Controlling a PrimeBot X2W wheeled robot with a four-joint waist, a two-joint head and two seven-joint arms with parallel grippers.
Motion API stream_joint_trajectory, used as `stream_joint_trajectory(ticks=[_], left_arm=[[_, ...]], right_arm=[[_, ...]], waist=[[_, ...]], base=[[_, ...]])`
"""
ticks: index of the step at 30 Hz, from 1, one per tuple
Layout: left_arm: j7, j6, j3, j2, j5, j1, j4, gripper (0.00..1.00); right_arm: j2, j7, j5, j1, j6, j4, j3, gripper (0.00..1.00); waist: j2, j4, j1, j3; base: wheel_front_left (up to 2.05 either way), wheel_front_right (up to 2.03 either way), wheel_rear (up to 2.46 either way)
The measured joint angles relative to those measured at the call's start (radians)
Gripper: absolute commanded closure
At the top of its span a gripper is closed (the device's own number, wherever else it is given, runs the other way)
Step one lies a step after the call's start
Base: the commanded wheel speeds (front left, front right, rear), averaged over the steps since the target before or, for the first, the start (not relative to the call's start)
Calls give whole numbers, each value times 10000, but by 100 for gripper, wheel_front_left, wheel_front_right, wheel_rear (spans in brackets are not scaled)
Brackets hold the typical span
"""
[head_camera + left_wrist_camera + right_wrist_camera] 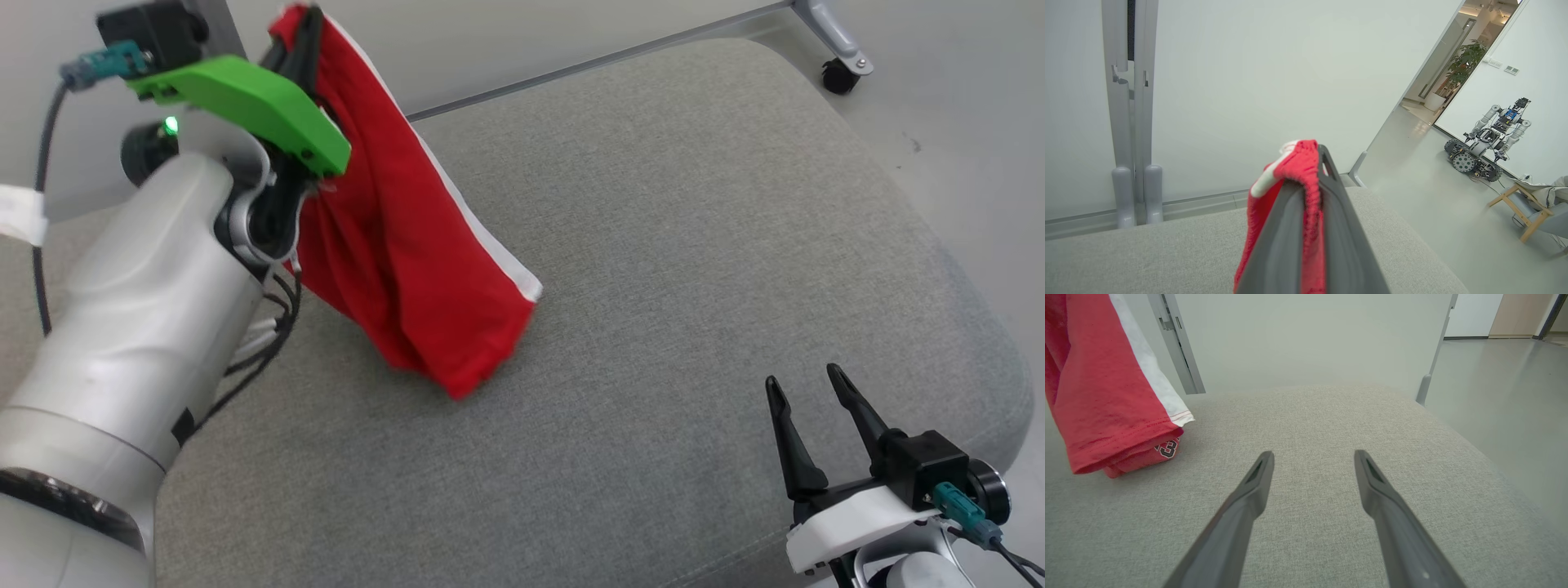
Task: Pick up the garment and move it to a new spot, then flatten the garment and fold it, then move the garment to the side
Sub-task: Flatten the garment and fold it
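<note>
The grey cushion (694, 245) spreads under and ahead of both my hands, its far edge running past a metal frame. My pale left forearm (139, 310) reaches up over the cushion's near-left part, with a green bracket (245, 98) at its wrist. The red garment (392, 245), with a white stripe down one side, hangs from my left hand (304, 24) and drapes down and to that hand's right. Its lower end is down at the cushion; I cannot tell whether it touches or hangs just clear. My left hand is raised and clamped tight on the garment's top edge, the red knit bunched over and between the dark fingers (1286, 228). My right hand (802, 374) sits low over the cushion's near-right part, well apart from the garment, fingers spread wide and holding nothing. From that hand, the garment is ahead and to the left, and a small dark number print (1166, 449) shows at its hem.
</note>
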Motion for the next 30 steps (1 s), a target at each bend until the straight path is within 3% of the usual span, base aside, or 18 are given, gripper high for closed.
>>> stream_joint_trajectory(ticks=[10,14,17,23,30], left_arm=[[-959,-761,640,-12,1377,-1546,-140,100],[-989,-1018,1302,-441,2044,-1223,-884,100],[-986,-1179,1406,-959,2347,89,-1406,100],[-986,-1262,15,-1785,2654,3135,-3055,100],[-986,-1275,-2142,-1952,2884,5619,-4243,100]], right_arm=[[117,0,2,-9,0,73,73,0],[178,0,4,-46,0,19,-90,0],[203,0,15,-45,0,17,-209,0],[222,0,15,-35,0,23,-370,0],[138,2,2,-11,0,15,-499,0]], waist=[[0,-273,0,-102],[1,-130,0,13],[0,63,0,65],[0,536,0,118],[0,1165,0,96]], base=[[0,0,0],[0,0,0],[0,0,0],[0,0,0],[0,0,0]])
